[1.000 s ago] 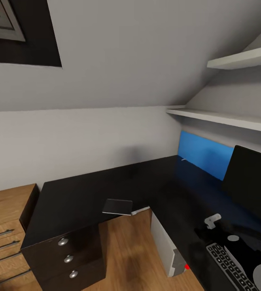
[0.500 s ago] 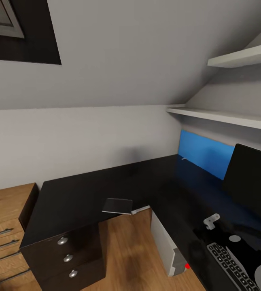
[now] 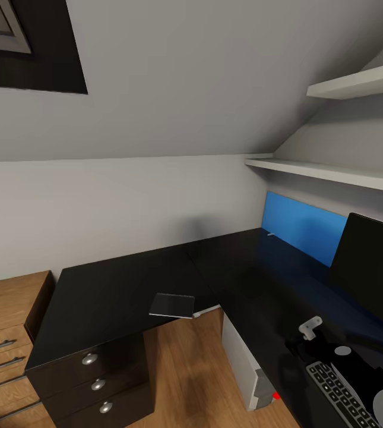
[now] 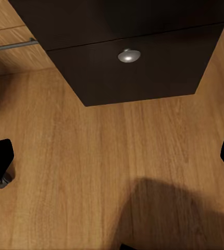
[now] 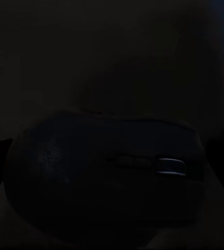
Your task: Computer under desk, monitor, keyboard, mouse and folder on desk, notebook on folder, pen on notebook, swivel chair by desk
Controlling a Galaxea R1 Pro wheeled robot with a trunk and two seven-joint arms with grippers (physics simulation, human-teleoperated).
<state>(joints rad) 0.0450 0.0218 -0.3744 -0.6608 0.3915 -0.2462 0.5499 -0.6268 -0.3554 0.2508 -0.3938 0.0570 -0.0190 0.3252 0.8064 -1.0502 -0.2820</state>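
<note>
1. In my head view, the black L-shaped desk (image 3: 126, 285) runs from the lower left of the frame to the lower right, under the sloped white wall.
2. The black flat monitor (image 3: 372, 264) stands on the desk at the right edge, in front of a blue panel (image 3: 301, 226).
3. The dark keyboard with grey keys (image 3: 342, 392) lies on the desk in the lower right corner, below the monitor.
4. A thin dark grey notebook (image 3: 172, 305) lies at the inner edge of the desk, near the centre of the frame.
5. The light grey computer tower (image 3: 244, 365) stands on the wooden floor, just beside the desk edge.
6. My left gripper (image 4: 112, 156) is wide open above the wooden floor, near the dark drawer with a round silver knob (image 4: 126, 55).
7. In my right wrist view a dark computer mouse (image 5: 101, 177) is very close to the camera; I cannot tell how my right jaws stand.
</note>
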